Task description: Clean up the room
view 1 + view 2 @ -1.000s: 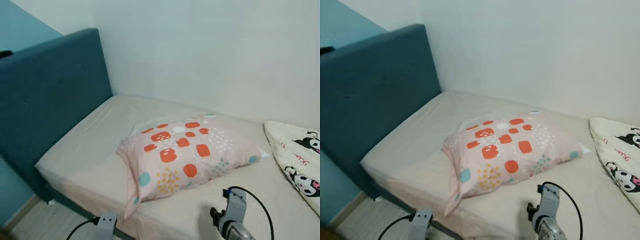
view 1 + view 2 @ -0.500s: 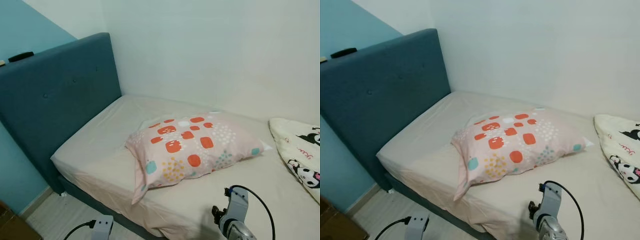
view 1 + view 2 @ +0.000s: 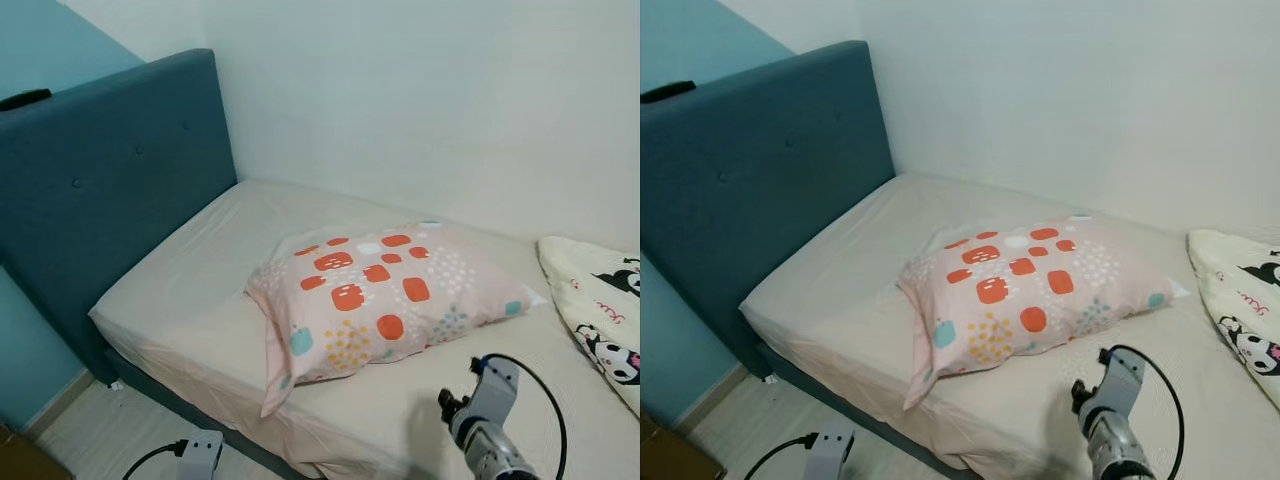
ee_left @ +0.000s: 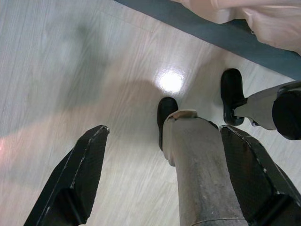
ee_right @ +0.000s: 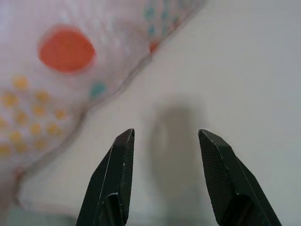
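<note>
Right hand (image 5: 162,181), fingers apart, empty, poised above bed (image 3: 190,290) beside pillow (image 3: 385,295), likely for grasp. Pillow lies askew mid-mattress, away from headboard (image 3: 110,190). Left hand (image 4: 164,183) hangs idle, fingers apart, over floor (image 4: 70,70).

Pink patterned fabric pillow (image 3: 385,300) lying mid-bed on beige-sheeted mattress (image 3: 190,285). Teal upholstered headboard (image 3: 100,190) standing at mattress's left end. White cartoon-printed blanket (image 3: 600,310) lying right of pillow, apart from it. White wall (image 3: 430,100) running behind bed. Pale wood-plank floor (image 4: 56,70) lying before bed. Right gripper (image 5: 164,155) hanging over sheet just before pillow's near edge; left gripper (image 4: 162,162) hanging over floor.
</note>
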Tool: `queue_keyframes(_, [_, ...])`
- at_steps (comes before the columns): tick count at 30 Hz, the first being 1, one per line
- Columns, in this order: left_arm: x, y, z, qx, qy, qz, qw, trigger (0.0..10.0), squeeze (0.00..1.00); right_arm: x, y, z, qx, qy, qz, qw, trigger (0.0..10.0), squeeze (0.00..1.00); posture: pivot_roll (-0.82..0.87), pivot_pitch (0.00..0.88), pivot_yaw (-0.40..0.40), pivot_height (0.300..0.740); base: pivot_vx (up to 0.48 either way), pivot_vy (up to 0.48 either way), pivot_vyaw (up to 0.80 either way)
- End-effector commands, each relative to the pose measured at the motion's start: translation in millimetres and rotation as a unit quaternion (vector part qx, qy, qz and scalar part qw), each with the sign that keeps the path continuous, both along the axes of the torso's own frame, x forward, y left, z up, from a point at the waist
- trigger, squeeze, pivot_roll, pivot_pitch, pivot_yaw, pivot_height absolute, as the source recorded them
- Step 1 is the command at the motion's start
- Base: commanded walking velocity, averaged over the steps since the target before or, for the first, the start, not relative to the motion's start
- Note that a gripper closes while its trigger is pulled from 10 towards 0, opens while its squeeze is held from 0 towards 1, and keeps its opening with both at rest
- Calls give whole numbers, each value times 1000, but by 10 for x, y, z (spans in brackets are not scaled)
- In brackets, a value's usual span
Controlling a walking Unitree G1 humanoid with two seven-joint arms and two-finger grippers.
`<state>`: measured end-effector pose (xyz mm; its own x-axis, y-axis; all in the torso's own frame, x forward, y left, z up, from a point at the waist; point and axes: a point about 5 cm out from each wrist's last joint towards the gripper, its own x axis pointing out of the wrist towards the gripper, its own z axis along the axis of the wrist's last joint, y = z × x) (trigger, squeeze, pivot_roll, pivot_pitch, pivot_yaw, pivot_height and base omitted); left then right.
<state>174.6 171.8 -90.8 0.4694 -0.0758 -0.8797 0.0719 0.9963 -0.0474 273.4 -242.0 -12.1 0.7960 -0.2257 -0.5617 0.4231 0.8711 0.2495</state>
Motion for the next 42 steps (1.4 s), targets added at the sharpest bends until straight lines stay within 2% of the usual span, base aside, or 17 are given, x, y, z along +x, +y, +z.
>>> queue_keyframes(1, [24,33,14,5,-8,4,1000,10000,0,92,-82,121,4,-32,-19,999,10000,0,-24,0,-9,702,0,0,0])
queue_keyframes(3, [72,10,35,0,-19,12,1000,10000,0,198,-145,254,10,-63,-33,997,10000,0,-23,0,-9,692,0,0,0])
queue_keyframes(5, [95,3,45,-2,-23,14,1000,10000,0,232,-168,300,12,-74,-38,996,10000,0,-23,0,-9,687,0,0,0])
queue_keyframes(9, [276,4,141,-10,-58,20,998,10000,0,344,-283,483,46,-124,-73,988,10000,0,-19,0,-10,667,0,0,0])
queue_keyframes(11, [309,4,159,-11,-65,18,998,10000,0,352,-300,500,52,-130,-78,987,10000,0,-19,0,-10,662,0,0,0])
queue_keyframes(12, [396,5,211,-11,-81,11,997,10000,0,359,-331,526,66,-141,-89,984,10000,0,-16,1,-9,652,0,0,0])
queue_keyframes(13, [396,5,211,-11,-81,11,997,10000,0,359,-331,526,66,-141,-89,984,10000,0,-16,1,-9,652,0,0,0])
queue_keyframes(15, [494,4,272,-13,-100,10,995,10000,0,357,-363,540,79,-149,-100,980,10000,0,-14,7,-6,642,0,0,0])
queue_keyframes(16, [494,4,272,-13,-100,10,995,10000,0,357,-363,540,79,-149,-100,980,10000,0,-14,7,-6,642,0,0,0])
queue_keyframes(19, [703,1,413,-19,-138,13,990,10000,0,350,-404,555,97,-161,-112,976,10000,0,-11,12,-3,627,0,0,0])
queue_keyframes(20, [765,-4,458,-20,-150,11,988,10000,0,350,-414,561,100,-164,-115,975,10000,173,-11,15,-1,622,0,0,0])
queue_keyframes(21, [828,-8,507,-20,-162,7,987,10000,0,353,-423,572,106,-171,-116,973,10000,541,-11,18,1,612,0,0,0])
queue_keyframes(22, [852,-11,526,-20,-167,6,986,10000,0,360,-425,583,111,-176,-115,971,10000,757,-11,18,1,607,0,0,0])
queue_keyframes(24, [866,-13,537,-20,-170,6,985,10000,0,364,-426,590,115,-181,-114,970,10000,757,-11,18,1,602,0,0,0])
queue_keyframes(25, [900,-14,564,-22,-177,8,984,10000,0,374,-434,610,120,-188,-114,968,10000,1000,-12,21,4,592,0,0,0])
queue_keyframes(33, [1008,22,662,-27,-207,29,977,10000,0,472,-458,770,138,-235,-101,957,10000,1000,-4,28,5,557,0,0,0])
queue_keyframes(42, [958,162,645,-8,-211,33,977,10000,0,604,-368,925,157,-277,-69,945,10000,1000,23,62,23,522,0,0,0])
